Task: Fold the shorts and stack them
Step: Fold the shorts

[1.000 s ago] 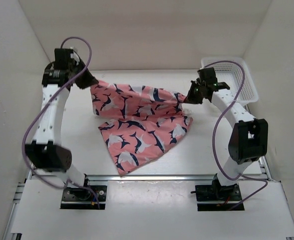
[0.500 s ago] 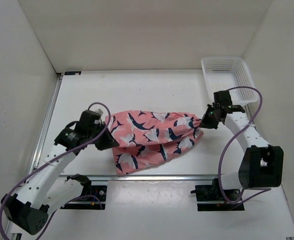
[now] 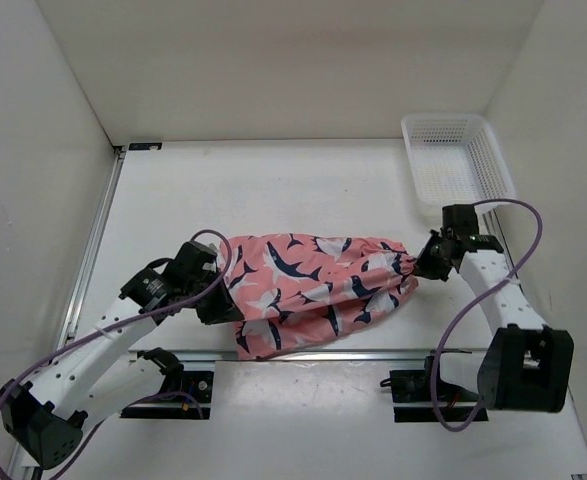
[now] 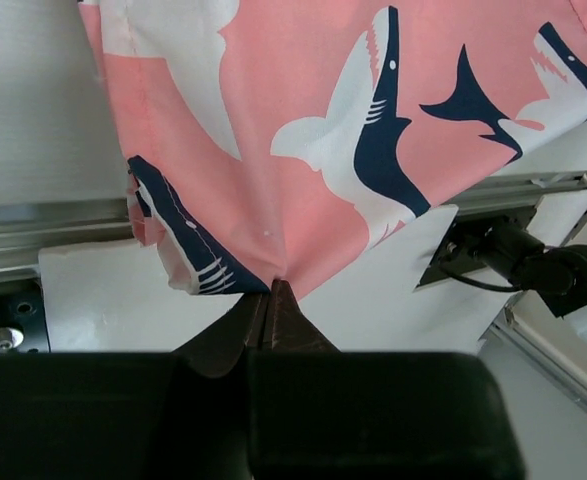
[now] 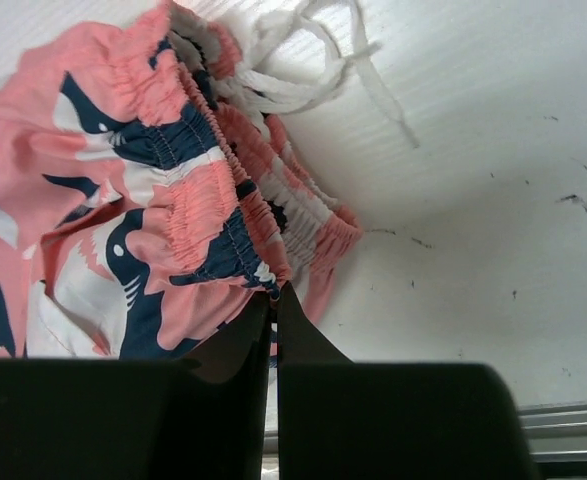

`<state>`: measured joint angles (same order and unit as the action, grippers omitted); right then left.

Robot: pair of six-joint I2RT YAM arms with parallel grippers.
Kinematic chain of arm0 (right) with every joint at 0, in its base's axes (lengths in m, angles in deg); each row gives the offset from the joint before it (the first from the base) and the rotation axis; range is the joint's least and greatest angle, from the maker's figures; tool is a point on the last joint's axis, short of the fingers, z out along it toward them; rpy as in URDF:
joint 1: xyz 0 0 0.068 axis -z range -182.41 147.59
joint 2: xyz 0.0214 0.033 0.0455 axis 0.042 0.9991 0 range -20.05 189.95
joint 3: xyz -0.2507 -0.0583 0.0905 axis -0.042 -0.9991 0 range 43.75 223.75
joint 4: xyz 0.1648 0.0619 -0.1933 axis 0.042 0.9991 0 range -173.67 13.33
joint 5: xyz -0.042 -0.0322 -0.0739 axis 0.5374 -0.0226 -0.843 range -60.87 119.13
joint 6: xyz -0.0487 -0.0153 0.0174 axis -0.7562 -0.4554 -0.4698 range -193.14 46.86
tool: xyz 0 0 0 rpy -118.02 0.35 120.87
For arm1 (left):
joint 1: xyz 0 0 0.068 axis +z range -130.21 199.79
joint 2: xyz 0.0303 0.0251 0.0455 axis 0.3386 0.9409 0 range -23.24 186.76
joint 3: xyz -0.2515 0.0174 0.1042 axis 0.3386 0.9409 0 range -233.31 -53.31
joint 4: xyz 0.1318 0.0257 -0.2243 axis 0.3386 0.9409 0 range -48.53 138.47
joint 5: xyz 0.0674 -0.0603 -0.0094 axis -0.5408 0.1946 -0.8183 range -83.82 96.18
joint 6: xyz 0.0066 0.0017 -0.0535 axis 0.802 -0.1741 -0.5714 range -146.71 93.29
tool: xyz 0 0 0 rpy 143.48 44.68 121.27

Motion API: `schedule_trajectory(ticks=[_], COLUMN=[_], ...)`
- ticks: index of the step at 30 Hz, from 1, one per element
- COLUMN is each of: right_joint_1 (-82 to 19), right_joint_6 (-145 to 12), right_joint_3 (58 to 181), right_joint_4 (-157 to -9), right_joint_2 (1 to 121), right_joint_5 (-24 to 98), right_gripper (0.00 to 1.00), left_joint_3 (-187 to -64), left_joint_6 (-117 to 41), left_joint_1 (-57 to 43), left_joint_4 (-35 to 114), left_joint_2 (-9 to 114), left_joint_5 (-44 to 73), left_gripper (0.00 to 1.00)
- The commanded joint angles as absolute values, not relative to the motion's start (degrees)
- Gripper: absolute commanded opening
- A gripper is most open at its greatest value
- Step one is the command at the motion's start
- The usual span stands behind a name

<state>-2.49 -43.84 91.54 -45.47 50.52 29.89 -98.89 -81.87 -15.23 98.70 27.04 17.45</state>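
Observation:
The salmon-pink shark-print shorts point(image 3: 318, 282) hang stretched between my two grippers near the table's front edge, the lower part drooping over the front rail. My left gripper point(image 3: 231, 297) is shut on the fabric's left edge; in the left wrist view the fabric point(image 4: 303, 130) fans out from the pinched tips point(image 4: 271, 288). My right gripper point(image 3: 420, 264) is shut on the gathered elastic waistband point(image 5: 223, 215) at the right end, pinched at the tips point(image 5: 274, 292). The white drawstring point(image 5: 303, 70) lies loose on the table beyond the waistband.
A white plastic mesh basket point(image 3: 457, 158) stands at the back right corner. The metal front rail point(image 3: 373, 353) runs under the shorts' lower edge. White walls enclose the table on three sides.
Both grippers have carried the shorts from the middle of the table toward the front edge. The left arm swung down from the back left to the front left; the fabric now hangs bunched between them.

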Motion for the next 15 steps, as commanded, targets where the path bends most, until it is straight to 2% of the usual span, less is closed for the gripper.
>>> schedule_trajectory(ticks=[1,2,3,4,5,6,7,8,9,10,12,15], right_joint_1=[-1.71,-1.71,-1.71,-1.71,-1.71,-1.18,-1.18,-1.18,-1.18,-1.18,-1.18,-1.18], right_joint_6=[-43.7,-43.7,-43.18,-42.56,-42.56,-41.86,-41.85,-41.85,-41.85,-41.24,-39.92,-37.2], right_joint_3=[89.89,89.37,88.49,88.48,87.96,87.95,88.74,89.27,89.97,91.02,91.64,90.78], right_joint_4=[-45.96,-45.96,-45.35,-45.35,-45.35,-45.35,-45.35,-45.35,-45.35,-45.35,-45.35,-44.82], right_joint_2=[45.26,45.25,45.25,45.25,46.56,47.09,47.1,47.97,48.59,48.59,48.59,48.59], right_joint_5=[25.45,24.92,24.22,23.43,23.94,23.95,23.95,24.99,25.0,25.52,25.53,25.53], right_gripper=[0.0,0.0,0.0,0.03,0.04,0.1,0.31,0.45,0.59,0.8,0.91,0.92], left_joint_3=[-100.68,-99.9,-98.94,-97.79,-95.17,-94.19,-94.18,-94.18,-97.57,-99.96,-106.18,-108.07], left_joint_6=[-82.61,-83.13,-83.14,-83.14,-82.44,-81.56,-80.6,-79.72,-78.32,-77.78,-77.08,-76.29], left_joint_1=[-16.94,-17.73,-17.74,-18.43,-18.96,-18.97,-18.97,-18.97,-18.97,-18.97,-16.69,-12.31], left_joint_4=[104.04,104.05,103.01,102.21,101.25,100.02,98.88,98.86,100.26,103.23,105.54,102.5], left_joint_2=[24.83,24.83,24.83,24.83,25.79,26.58,27.63,28.86,31.66,33.17,37.37,40.55], left_joint_5=[16.64,17.51,19.0,20.06,21.55,23.48,25.24,25.26,22.99,17.66,12.01,6.97], left_gripper=[0.1,0.11,0.22,0.46,0.97,1.0,1.0,1.0,1.0,1.0,1.0,1.0])
